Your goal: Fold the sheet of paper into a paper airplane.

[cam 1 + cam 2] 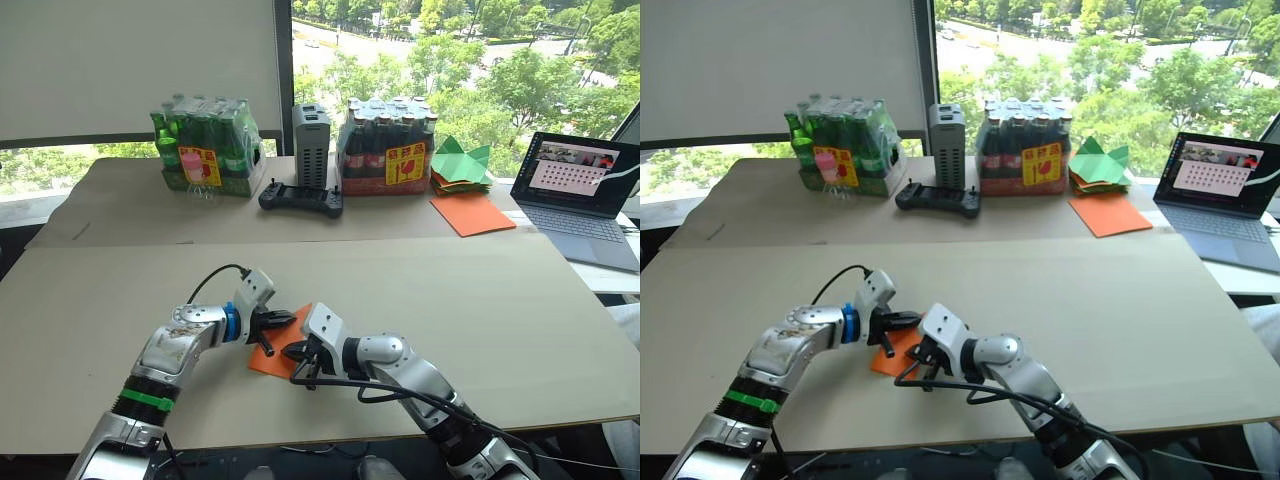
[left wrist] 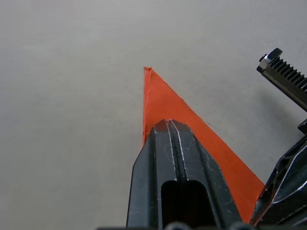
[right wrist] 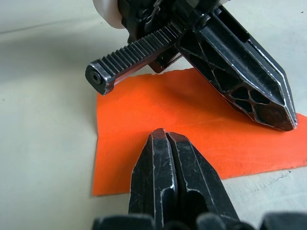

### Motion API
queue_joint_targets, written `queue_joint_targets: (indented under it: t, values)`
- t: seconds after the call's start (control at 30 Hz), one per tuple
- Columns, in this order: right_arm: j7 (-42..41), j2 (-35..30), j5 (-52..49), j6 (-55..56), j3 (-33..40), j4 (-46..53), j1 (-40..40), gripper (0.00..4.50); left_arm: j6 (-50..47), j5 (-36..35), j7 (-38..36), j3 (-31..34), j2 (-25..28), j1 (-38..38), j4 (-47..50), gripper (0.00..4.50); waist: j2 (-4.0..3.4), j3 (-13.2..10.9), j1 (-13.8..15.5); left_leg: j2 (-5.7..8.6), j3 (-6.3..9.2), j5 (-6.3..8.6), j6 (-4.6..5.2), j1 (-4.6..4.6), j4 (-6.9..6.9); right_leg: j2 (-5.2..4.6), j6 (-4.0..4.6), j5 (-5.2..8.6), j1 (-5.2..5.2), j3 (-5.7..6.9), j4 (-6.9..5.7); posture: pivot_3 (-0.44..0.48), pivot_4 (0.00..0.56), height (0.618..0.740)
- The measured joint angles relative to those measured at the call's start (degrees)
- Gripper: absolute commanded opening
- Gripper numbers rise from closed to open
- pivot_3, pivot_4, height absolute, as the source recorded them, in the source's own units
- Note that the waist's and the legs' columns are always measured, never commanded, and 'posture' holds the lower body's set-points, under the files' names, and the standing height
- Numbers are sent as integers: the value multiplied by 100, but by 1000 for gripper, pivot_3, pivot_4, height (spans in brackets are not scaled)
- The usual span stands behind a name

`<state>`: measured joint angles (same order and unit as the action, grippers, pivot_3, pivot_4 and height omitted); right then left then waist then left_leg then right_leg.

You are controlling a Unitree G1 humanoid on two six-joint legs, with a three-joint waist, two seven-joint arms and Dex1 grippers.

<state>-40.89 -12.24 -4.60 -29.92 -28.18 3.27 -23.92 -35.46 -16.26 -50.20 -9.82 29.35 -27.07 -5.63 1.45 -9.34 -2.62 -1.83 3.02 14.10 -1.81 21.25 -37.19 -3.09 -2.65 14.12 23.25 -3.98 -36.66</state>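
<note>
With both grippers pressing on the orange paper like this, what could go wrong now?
1. Both the left gripper and the right gripper have their fingers shut and tips on the sheet of paper. If one arm drags sideways, the thin sheet may tear or crease in a wrong place.
2. The two grippers sit very close over the paper, so they may bump each other.
3. The cardboard table top looks smooth, so the paper may slide instead of folding.

The sheet of paper (image 1: 281, 352) lies on the near table (image 1: 480, 300), between both grippers. Far behind stand two bottle packs (image 1: 208, 148), a laptop (image 1: 580, 195) right.
</note>
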Motion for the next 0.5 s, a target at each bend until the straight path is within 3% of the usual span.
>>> queue_joint_targets:
  t: [0.5]
  values:
    - [18,16,0,-1,-1,-4,2,0,278,303,166,-24,-365,-372,-551,43,0,0,-1,0,1,0,0,0,0,0,1,-1,0,0,-1,0,150,740]
